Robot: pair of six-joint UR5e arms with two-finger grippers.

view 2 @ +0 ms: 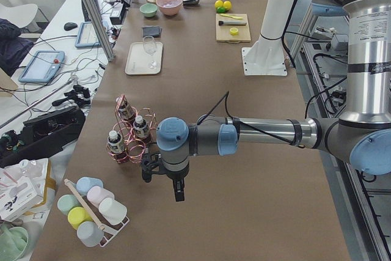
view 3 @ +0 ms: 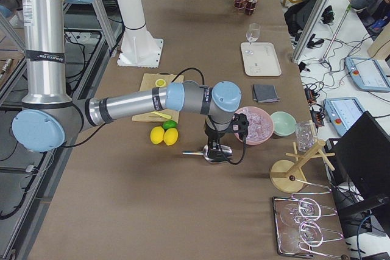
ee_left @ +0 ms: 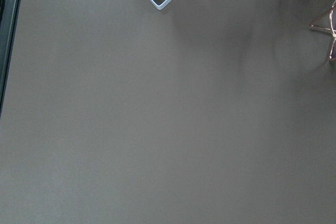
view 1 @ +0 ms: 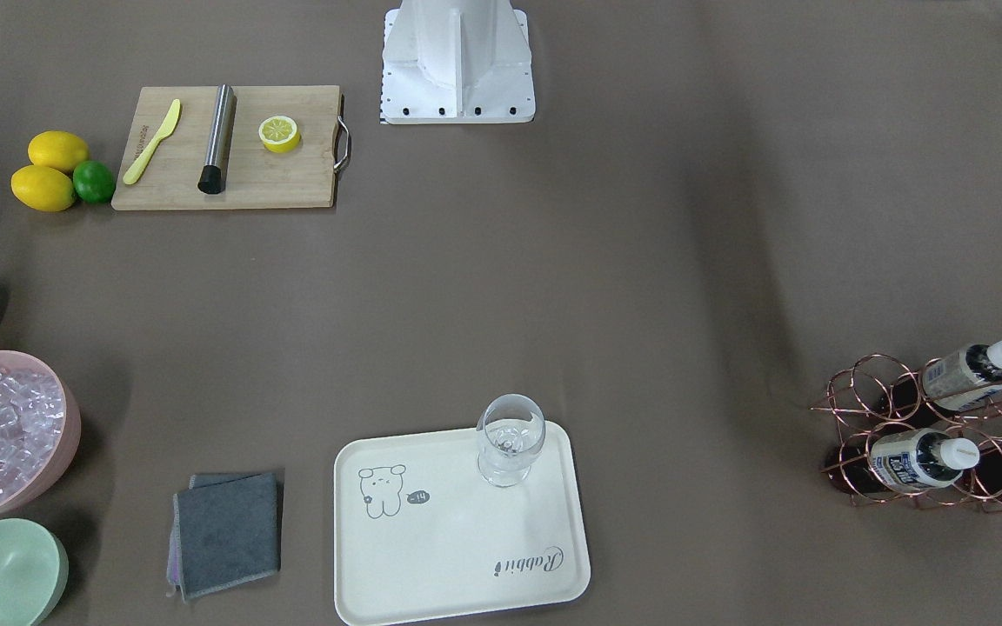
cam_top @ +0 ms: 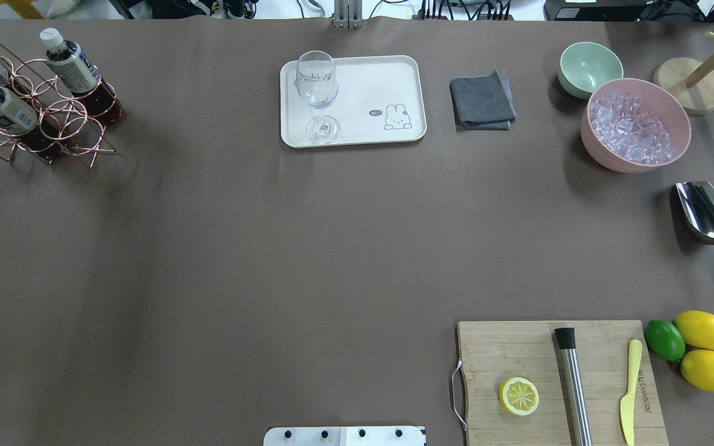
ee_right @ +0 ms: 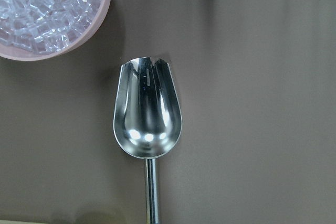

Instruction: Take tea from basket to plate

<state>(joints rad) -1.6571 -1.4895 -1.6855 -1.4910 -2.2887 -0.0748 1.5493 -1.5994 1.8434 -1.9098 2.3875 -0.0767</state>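
Tea (cam_top: 72, 62) sits in the basket (cam_top: 62, 116), three bottles alike, each standing in one of its wire rings. I see the plate (cam_top: 369, 87) well apart from the basket along the same table edge, with a wine glass (cam_top: 318, 93) standing on it. My left gripper (view 2: 164, 180) hangs over bare table just beside the basket, touching nothing. Its jaws are parted. The right gripper (view 3: 217, 150) is far from the basket, above a metal scoop (ee_right: 147, 114), and I cannot tell its state.

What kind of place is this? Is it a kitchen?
Probably a robot lab, not a kitchen: a robot arm hangs over the table, with tablets and cables beside it.
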